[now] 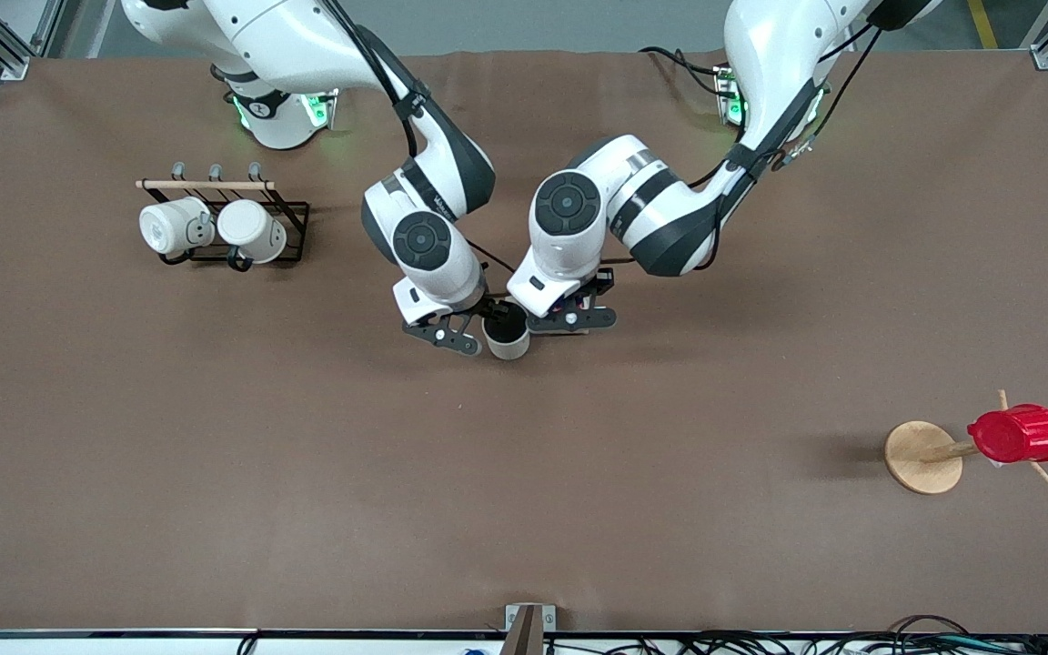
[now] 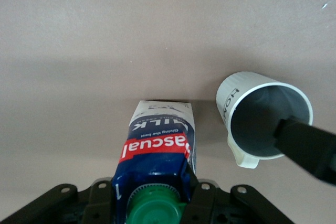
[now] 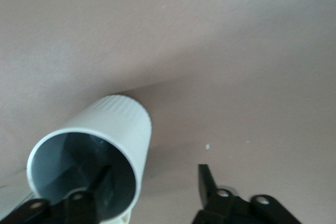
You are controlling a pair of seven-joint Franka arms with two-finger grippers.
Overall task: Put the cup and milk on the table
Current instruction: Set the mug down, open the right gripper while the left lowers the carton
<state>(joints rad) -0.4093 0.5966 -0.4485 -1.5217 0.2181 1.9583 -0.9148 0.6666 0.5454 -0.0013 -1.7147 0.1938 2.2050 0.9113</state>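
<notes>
The off-white cup (image 1: 508, 344) stands upright on the brown table (image 1: 524, 509) near its middle. My right gripper (image 1: 474, 326) is open at it, with one finger down inside the cup and the other outside, well off the wall. In the right wrist view the cup (image 3: 123, 121) sits beside the gripper's midpoint (image 3: 152, 176). My left gripper (image 1: 571, 317) is just beside the cup, toward the left arm's end. In the left wrist view it (image 2: 156, 196) is shut on the milk (image 2: 157, 129), near its green cap, with the cup (image 2: 235, 97) next to it. The milk is hidden in the front view.
A black wire rack (image 1: 292, 214) holding two brighter white mugs (image 1: 215, 227) stands toward the right arm's end. A red ribbed cup (image 1: 1018, 434) hangs on a wooden peg stand (image 1: 922, 457) toward the left arm's end, nearer the front camera.
</notes>
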